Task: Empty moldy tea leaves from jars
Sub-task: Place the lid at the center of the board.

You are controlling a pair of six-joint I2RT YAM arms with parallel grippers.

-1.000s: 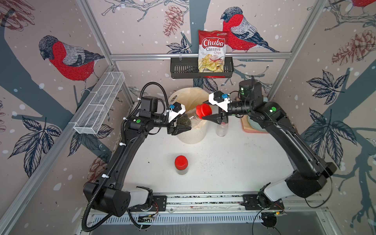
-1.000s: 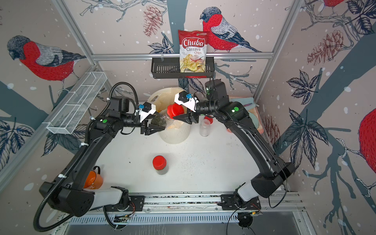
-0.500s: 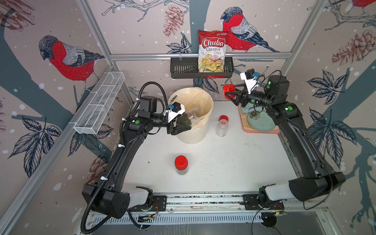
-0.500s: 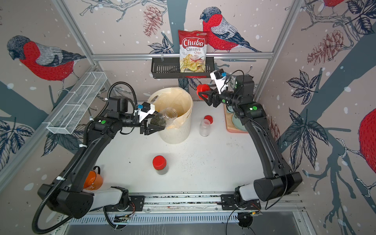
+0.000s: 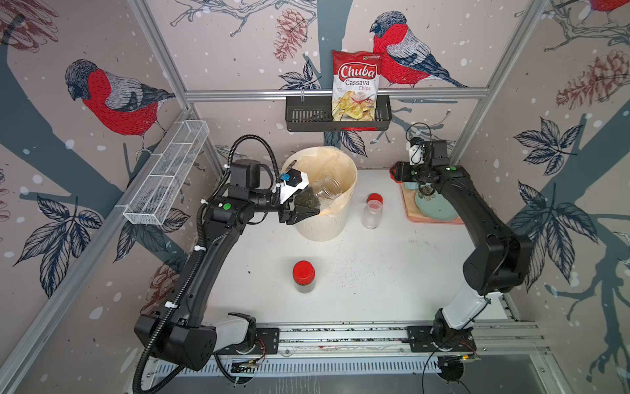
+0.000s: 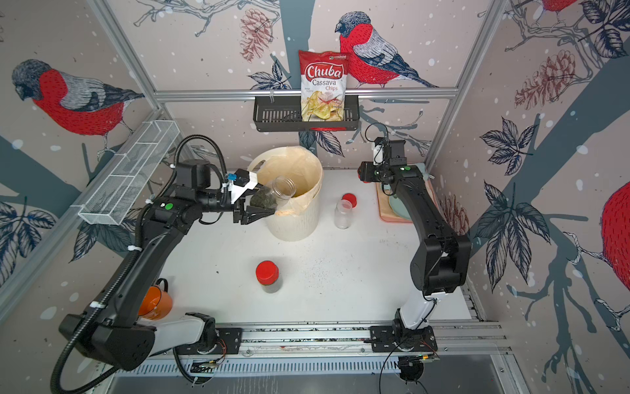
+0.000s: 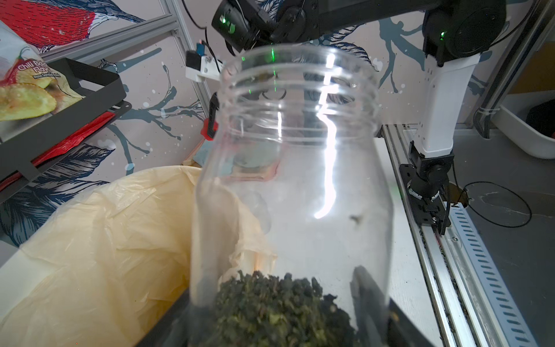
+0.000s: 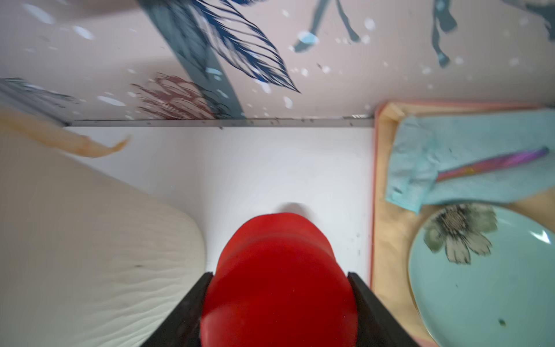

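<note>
My left gripper [image 5: 301, 208] is shut on a clear lidless jar [image 5: 322, 191], tilted with its mouth over the white bin [image 5: 324, 227]. Dark tea leaves [image 7: 276, 306] lie in the jar's bottom end between the fingers [image 7: 365, 300]. My right gripper [image 8: 277, 300] is shut on a red lid [image 8: 276, 285], above the table's back right between the bin and the tray [image 8: 387, 240]. A lidless empty jar [image 5: 372, 214] stands right of the bin, a red lid [image 5: 375, 198] lying behind it. A closed jar [image 5: 304, 277] with a red lid stands mid-table; it looks pale grey inside.
The bin has a yellowish bag liner [image 7: 105, 240]. The tray holds a blue-green plate [image 8: 486, 285] and a blue cloth [image 8: 450, 165]. An orange mug [image 6: 155, 302] sits by the left arm's base. A black shelf [image 5: 337, 117] with a chips bag hangs on the back wall.
My right gripper pulled the red lid off the held jar and carried it right and back toward the tray. The left gripper kept the jar in place.
</note>
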